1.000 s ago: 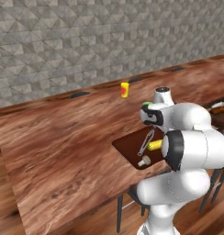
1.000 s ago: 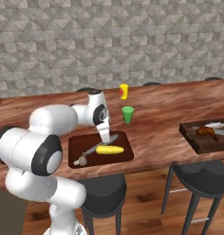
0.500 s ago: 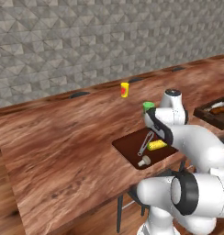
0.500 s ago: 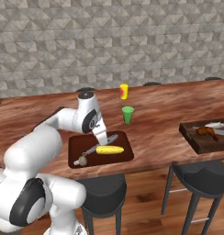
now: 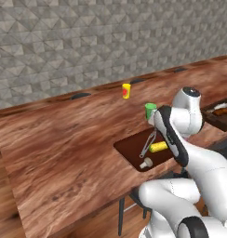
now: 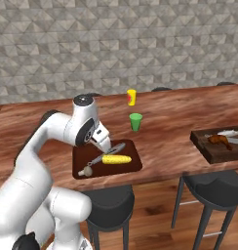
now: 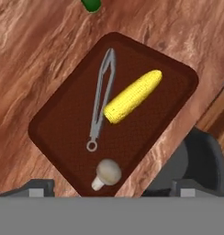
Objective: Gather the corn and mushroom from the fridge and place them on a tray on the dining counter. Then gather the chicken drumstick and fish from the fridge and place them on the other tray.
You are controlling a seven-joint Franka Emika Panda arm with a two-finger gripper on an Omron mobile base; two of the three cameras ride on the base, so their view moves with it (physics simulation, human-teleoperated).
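Your jaws hang above the brown tray [image 7: 49, 114] on the table [image 6: 165, 141]; they are wide apart. Below them lie the corn [image 7: 132, 97], tongs [image 7: 101, 98] and mushroom [image 7: 107, 174].

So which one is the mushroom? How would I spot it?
Find the long wooden counter and the dark brown tray at its front edge, nearest the robot. Three things lie on it: yellow corn, grey metal tongs and the mushroom. The mushroom is the small, round, pale one with a short stem.
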